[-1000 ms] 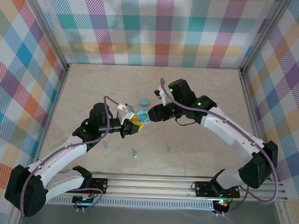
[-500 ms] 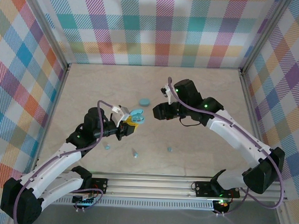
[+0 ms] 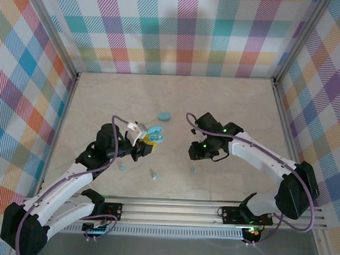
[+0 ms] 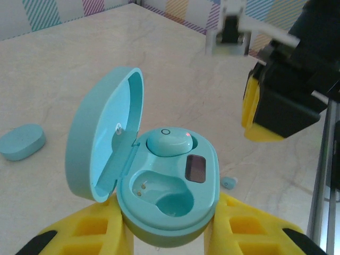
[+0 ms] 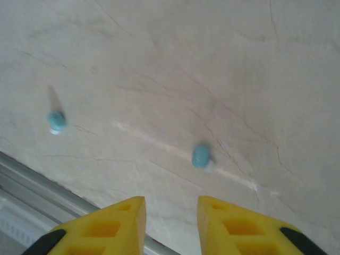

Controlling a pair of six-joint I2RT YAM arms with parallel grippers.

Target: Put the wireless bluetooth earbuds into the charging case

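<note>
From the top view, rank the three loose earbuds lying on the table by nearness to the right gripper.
1. rightmost earbud: on the right side, clearly the closest.
2. middle earbud: near the centre, further to the left.
3. leftmost earbud: on the left side, farthest away.

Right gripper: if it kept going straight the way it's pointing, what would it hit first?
Probably the small blue earbud lying on the table just ahead of the open right gripper, or the bare table beside it; depth is hard to judge.
</note>
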